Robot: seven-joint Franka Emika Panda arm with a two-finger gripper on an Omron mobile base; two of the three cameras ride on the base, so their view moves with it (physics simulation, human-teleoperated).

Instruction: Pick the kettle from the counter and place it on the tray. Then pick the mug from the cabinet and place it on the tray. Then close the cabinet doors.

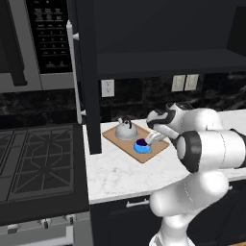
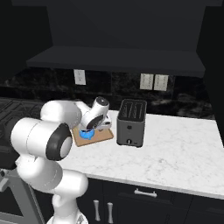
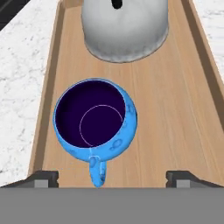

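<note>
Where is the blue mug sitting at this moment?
The mug stands upright on the tray, just in front of the kettle and apart from it, with the open gripper right above its handle side.

Kettle and mug together on the tray, gripper over the mug

In the left base view the tray [image 1: 136, 140] lies mid-frame on the counter [image 1: 120, 175], the kettle [image 1: 125, 130] on its upper-left part, the mug [image 1: 142, 146] just lower right of it, the gripper [image 1: 153, 139] directly right of the mug; the stovetop [image 1: 38, 161] fills the lower left, an open cabinet door [image 1: 85, 72] stands between it and the tray, the cabinet [image 1: 163, 43] spans the top; in the right base view the toaster [image 2: 131, 122] sits right of the tray [image 2: 98, 136]; in the hand view the mug [image 3: 95, 120] lies below the kettle [image 3: 125, 28], fingertips [image 3: 43, 178] apart at the bottom corners.
</note>
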